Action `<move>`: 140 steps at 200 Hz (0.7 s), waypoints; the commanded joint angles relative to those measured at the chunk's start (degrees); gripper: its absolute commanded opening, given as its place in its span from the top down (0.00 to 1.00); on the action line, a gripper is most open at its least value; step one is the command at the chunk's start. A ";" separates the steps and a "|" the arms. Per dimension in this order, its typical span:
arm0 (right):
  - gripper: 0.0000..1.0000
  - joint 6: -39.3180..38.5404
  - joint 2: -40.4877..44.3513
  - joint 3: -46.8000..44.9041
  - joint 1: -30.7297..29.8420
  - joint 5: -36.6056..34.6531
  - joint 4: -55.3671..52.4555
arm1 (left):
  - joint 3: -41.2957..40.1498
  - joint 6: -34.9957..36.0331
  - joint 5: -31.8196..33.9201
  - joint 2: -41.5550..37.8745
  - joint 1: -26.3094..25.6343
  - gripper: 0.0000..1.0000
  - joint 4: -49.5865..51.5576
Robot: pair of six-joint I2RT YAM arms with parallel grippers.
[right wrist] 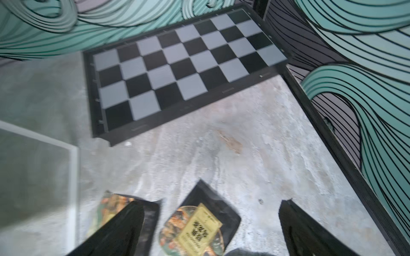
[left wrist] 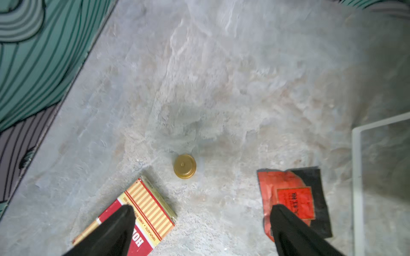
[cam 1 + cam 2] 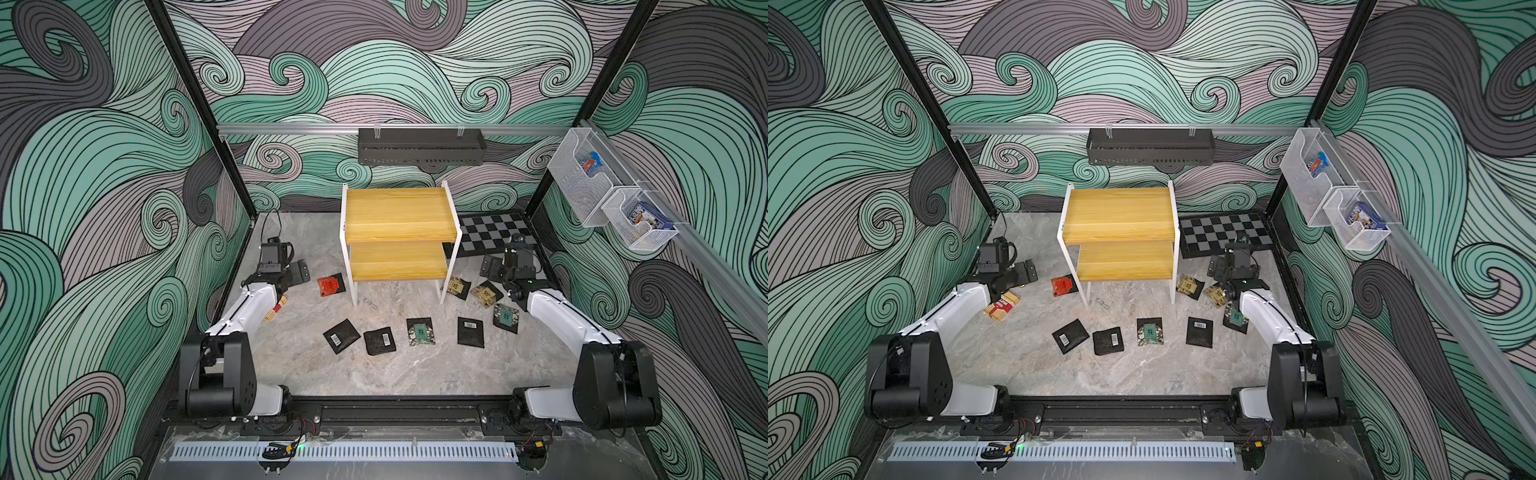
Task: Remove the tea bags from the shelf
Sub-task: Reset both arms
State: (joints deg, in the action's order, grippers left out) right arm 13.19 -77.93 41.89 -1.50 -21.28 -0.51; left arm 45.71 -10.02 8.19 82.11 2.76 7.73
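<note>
**A:** Starting at the left: how does the left gripper (image 2: 203, 208) stand?

**B:** Jaws spread wide, with part of a striped box and bare marble tabletop (image 2: 221, 88) in the gap. In the left wrist view one fingertip overlaps the striped box (image 2: 150, 206). The other overlaps an edge of the red tea bag (image 2: 288, 195). Whether either touches, I cannot tell. A gold round cap (image 2: 184, 166) lies just beyond the gap.

**A:** And the shelf (image 3: 399, 212)?

**B:** Mid-table, just right of the red sachet. In front of it four sachets lie flat on the tabletop. They are a black barcoded tea bag (image 3: 341, 336), a second barcoded tea bag (image 3: 379, 340), a teal-faced tea bag (image 3: 420, 331) and a third barcoded tea bag (image 3: 471, 331).

**A:** Further right?

**B:** A tan-faced tea bag (image 3: 457, 286) by the shelf's right foot, and a second tan tea bag (image 3: 485, 294) just beside it. A second teal tea bag (image 3: 506, 318) lies beside the right arm.

**A:** The right gripper (image 1: 211, 203)?

**B:** Also spread wide, gripping nothing. In the right wrist view one tan sachet lies in the gap, and the other is partly behind a finger. The chessboard (image 1: 184, 66) lies beyond.
</note>
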 commanded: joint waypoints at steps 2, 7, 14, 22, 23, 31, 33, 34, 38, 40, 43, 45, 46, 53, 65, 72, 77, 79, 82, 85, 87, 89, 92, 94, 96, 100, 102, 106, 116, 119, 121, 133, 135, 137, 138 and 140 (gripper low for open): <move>0.01 -4.20 2.25 -6.34 0.49 -2.34 16.06 | -2.67 3.08 0.40 1.33 -0.13 0.01 -13.96; 0.01 -5.22 2.35 -7.57 0.53 -1.84 18.73 | -3.54 3.25 0.33 1.59 -0.20 0.02 -15.92; 0.01 -5.62 2.22 -8.65 0.52 -1.64 20.73 | -4.42 3.13 0.43 1.80 -0.20 0.02 -17.51; 0.01 -5.84 1.73 -9.43 0.44 -1.68 22.07 | -5.41 3.00 0.43 2.07 -0.21 0.02 -19.67; 0.01 -5.91 1.68 -9.49 0.44 -1.67 22.23 | -5.61 3.00 0.38 2.08 -0.21 0.02 -20.07; 0.01 -6.20 0.94 -10.24 0.48 -1.61 23.73 | -6.86 3.46 -0.38 2.22 -0.23 0.02 -22.55; 0.01 -6.28 0.76 -10.51 0.52 -1.60 24.25 | -7.15 3.68 -0.61 2.28 -0.22 0.02 -23.41; 0.01 -6.31 0.68 -10.69 0.48 -1.55 24.60 | -7.27 3.82 -0.71 2.27 -0.26 0.02 -23.70; 0.01 -6.48 0.21 -11.27 0.53 -1.38 26.02 | -8.04 4.51 -1.21 2.40 -0.30 0.02 -25.20; 0.01 -6.57 0.05 -11.49 0.53 -1.28 26.67 | -8.37 4.69 -1.45 2.52 -0.30 0.02 -26.05; 0.01 -6.64 -0.18 -11.93 0.48 -1.11 27.57 | -8.90 4.60 -1.59 2.60 -0.33 0.02 -27.27; 0.01 -6.72 -0.35 -12.18 0.49 -1.00 28.11 | -9.29 4.49 -1.55 2.73 -0.31 0.02 -28.26; 0.01 -6.75 -0.45 -12.32 0.47 -0.89 28.42 | -9.57 4.31 -1.53 2.85 -0.31 0.02 -28.67; 0.01 -6.95 -0.99 -13.39 0.45 -0.19 30.73 | -11.11 3.69 -1.84 3.25 -0.30 0.02 -32.48; 0.01 -7.99 -2.20 -15.50 0.38 1.60 36.80 | -15.02 5.40 -6.02 4.65 -0.33 0.02 -42.42; 0.01 -8.39 -3.09 -15.78 0.38 2.38 38.20 | -16.80 6.58 -6.71 5.85 -0.81 0.01 -47.11; 0.01 -8.65 -3.72 -16.07 0.38 3.39 38.75 | -17.39 6.96 -7.37 6.04 -0.97 0.01 -48.21; 0.01 -8.94 -3.98 -16.23 0.32 3.91 39.17 | -17.74 7.17 -7.70 6.11 -0.95 0.01 -48.89; 0.01 -9.26 -4.43 -16.60 0.34 4.60 40.06 | -18.23 7.39 -8.23 6.28 -0.99 0.01 -50.14; 0.01 -9.69 -5.00 -17.15 0.29 5.34 41.64 | -18.82 7.53 -8.82 6.30 -1.02 0.01 -51.25; 0.01 -9.90 -5.44 -17.64 0.18 5.76 42.87 | -19.26 7.62 -9.09 6.33 -1.01 0.01 -51.76; 0.01 -10.26 -5.93 -18.10 0.25 6.15 44.08 | -19.54 7.71 -9.49 6.45 -1.03 0.01 -52.35; 0.01 -10.96 -6.76 -18.71 -0.04 6.51 47.00 | -20.00 7.73 -9.89 6.60 -1.00 0.01 -52.92; 0.01 -11.49 -7.27 -19.24 -0.32 6.64 48.63 | -20.28 7.80 -10.21 6.69 -1.01 0.01 -53.17; 0.01 -12.04 -7.60 -19.70 -0.60 7.03 49.98 | -20.52 7.82 -10.58 6.85 -1.01 0.01 -53.34; 0.01 -13.00 -7.95 -20.17 -1.11 8.02 51.40 | -20.95 8.26 -11.20 7.22 -1.05 0.01 -54.59; 0.01 -13.47 -8.01 -20.24 -1.37 8.71 51.53 | -21.22 8.48 -11.60 7.51 -1.04 0.01 -55.43; 0.01 -14.32 -8.34 -20.33 -1.87 9.87 51.34 | -21.59 8.90 -11.90 8.28 -1.01 0.01 -57.21; 0.01 -16.19 -12.10 -21.23 -2.54 11.35 56.71 | -21.79 8.97 -11.94 8.83 -1.06 0.01 -58.73; 0.01 -16.54 -13.25 -21.65 -2.73 11.00 59.90 | -21.53 8.89 -12.01 8.58 -1.02 0.02 -57.79; 0.01 -16.51 -13.31 -21.73 -2.90 10.23 60.82 | -21.47 8.88 -12.00 8.46 -1.01 0.01 -57.47; 0.01 -15.39 -10.23 -20.31 -2.85 9.96 52.04 | -21.82 9.07 -11.87 9.07 -1.01 0.01 -59.37; 0.01 -15.43 -10.20 -20.39 -2.89 9.94 52.64 | -21.81 9.02 -11.92 8.94 -1.01 0.02 -59.00; 0.01 -15.58 -10.48 -20.61 -2.89 10.01 53.75 | -21.74 8.98 -11.93 8.81 -1.01 0.01 -58.60; 0.01 -15.66 -10.70 -20.70 -2.90 10.02 54.64 | -21.73 8.97 -11.90 8.79 -1.01 0.01 -58.48; 0.01 -15.87 -11.20 -20.99 -2.90 9.92 56.34 | -21.66 8.97 -11.88 8.78 -1.01 0.01 -58.36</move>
State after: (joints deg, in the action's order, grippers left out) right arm 0.03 -89.69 20.84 -4.08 -13.43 47.24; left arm 23.49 -2.68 -1.48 90.89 2.04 -43.59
